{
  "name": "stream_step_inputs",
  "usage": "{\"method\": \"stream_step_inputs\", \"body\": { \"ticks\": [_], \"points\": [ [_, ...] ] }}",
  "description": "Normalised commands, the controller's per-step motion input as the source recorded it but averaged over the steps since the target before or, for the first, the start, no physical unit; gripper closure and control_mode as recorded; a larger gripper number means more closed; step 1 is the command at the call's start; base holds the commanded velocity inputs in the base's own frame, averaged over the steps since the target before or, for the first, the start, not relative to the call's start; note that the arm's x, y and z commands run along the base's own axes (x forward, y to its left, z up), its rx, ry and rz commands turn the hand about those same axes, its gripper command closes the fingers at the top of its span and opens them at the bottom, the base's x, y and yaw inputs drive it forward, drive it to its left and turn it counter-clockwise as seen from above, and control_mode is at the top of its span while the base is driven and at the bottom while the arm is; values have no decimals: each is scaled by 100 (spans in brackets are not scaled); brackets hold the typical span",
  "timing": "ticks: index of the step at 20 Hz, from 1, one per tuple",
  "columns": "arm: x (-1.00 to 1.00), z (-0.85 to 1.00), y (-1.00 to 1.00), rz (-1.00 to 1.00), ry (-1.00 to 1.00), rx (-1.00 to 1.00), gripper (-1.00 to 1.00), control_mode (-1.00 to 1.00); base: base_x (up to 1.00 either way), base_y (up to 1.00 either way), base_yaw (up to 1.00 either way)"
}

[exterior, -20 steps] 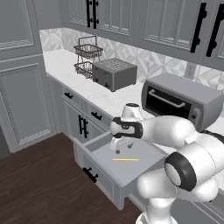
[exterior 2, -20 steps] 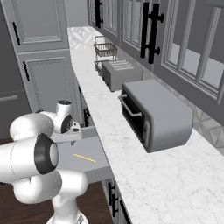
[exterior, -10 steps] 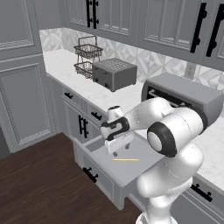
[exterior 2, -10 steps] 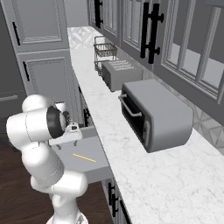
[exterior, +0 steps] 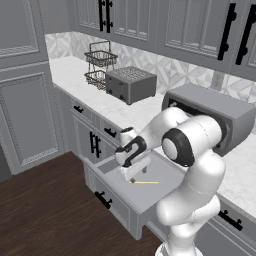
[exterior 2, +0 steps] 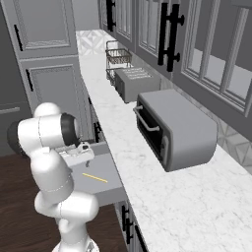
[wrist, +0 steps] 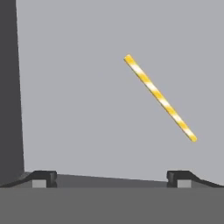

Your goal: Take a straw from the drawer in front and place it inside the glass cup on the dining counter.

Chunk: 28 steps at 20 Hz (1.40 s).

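Straw [wrist: 159, 97] just beyond spread tool [wrist: 111, 177]

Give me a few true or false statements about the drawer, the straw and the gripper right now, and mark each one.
1. The drawer is pulled open. True.
2. The straw is gripped between the fingertips. False: it lies loose on the drawer floor, apart from them.
3. The gripper is open. True.
4. The straw stands upright in a cup. False: it lies flat.
5. A toaster sits on the counter. True.
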Motion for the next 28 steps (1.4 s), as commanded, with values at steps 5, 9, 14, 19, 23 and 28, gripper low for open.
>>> {"method": "stream_step_inputs", "body": {
  "ticks": [5,9,14,19,23,28],
  "points": [
    [4,-27,-15,17,-5,0,-100,-100,0,0,0],
    [1,-20,-3,22,-15,0,-100,-100,0,0,0],
    [21,-20,0,17,-7,1,-100,-100,0,0,0],
    [58,-12,0,7,1,9,-100,-100,0,0,0],
    [53,-16,0,1,11,10,-100,-100,0,0,0],
    [11,-32,2,0,8,1,-100,-100,0,0,0]
  ]
}}
